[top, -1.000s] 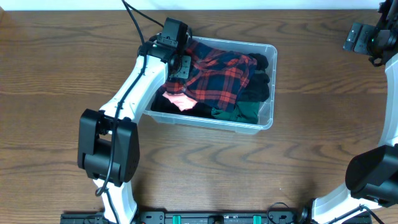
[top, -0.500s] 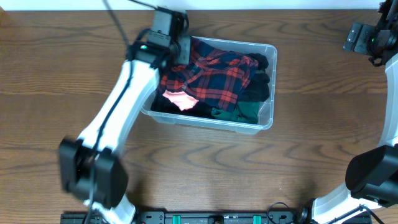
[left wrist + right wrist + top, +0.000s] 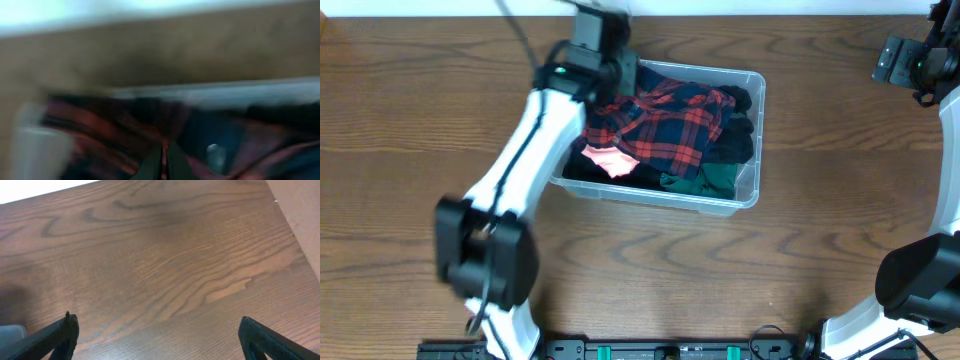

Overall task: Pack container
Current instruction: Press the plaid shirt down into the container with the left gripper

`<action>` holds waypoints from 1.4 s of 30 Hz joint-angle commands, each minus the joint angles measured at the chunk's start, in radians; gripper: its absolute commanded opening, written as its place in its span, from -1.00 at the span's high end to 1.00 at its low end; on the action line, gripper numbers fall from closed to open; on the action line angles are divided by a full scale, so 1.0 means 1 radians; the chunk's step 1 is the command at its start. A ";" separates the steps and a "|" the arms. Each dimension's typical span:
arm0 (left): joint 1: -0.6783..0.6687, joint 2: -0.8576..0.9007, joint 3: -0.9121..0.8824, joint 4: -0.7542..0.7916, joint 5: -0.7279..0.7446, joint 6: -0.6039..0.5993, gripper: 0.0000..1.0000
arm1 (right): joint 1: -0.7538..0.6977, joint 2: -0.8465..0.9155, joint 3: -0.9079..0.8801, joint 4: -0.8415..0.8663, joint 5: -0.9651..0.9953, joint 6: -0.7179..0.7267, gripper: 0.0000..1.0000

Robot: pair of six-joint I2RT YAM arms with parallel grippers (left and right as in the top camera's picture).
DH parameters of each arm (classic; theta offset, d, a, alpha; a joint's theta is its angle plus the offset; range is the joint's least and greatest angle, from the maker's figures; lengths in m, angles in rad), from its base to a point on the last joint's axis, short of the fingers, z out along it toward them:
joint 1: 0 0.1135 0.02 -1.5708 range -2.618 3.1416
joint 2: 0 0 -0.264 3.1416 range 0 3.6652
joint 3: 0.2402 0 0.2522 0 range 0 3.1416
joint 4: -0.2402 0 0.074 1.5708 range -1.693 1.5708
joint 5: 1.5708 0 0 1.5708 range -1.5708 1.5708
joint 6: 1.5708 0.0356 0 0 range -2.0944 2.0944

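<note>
The clear plastic container (image 3: 757, 150) sits at the table's back middle. It is full of clothes: a red and navy plaid shirt (image 3: 665, 125) on top, a pink piece (image 3: 608, 160), dark green cloth (image 3: 715, 180) and black cloth (image 3: 735, 135). My left gripper (image 3: 618, 82) is over the container's back left corner. In the blurred left wrist view its fingers (image 3: 164, 161) are pressed together above the plaid shirt (image 3: 110, 135), with the container's rim (image 3: 210, 92) beyond them. My right gripper (image 3: 159, 335) is open and empty over bare wood at the far right (image 3: 902, 58).
The wooden table (image 3: 420, 120) stretches around the container. The table's right edge and a pale surface (image 3: 300, 215) show in the right wrist view. The arm bases stand along the front edge (image 3: 650, 350).
My left arm has swung from inside the container's left end toward its back left corner, blurring its wrist view. The clothes and my right arm have not moved.
</note>
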 commanded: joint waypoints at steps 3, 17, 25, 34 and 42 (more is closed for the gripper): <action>-0.030 0.148 -0.009 -0.103 0.040 -0.062 0.88 | -0.005 0.008 -0.005 -0.002 -0.001 0.014 -0.99; -0.048 -0.120 -0.006 -0.056 0.039 -0.153 0.88 | -0.005 0.008 -0.005 -0.002 -0.001 0.014 -0.99; -0.142 -0.094 -0.029 -0.076 0.040 -0.153 0.88 | -0.005 0.008 -0.005 -0.002 -0.001 0.014 -0.98; -0.257 0.085 -0.042 -0.090 0.040 -0.153 0.88 | -0.005 0.008 -0.005 -0.002 -0.001 0.014 -0.98; -0.233 -0.023 -0.026 -0.017 -0.008 -0.152 0.88 | -0.005 0.008 -0.005 -0.002 -0.001 0.014 -0.98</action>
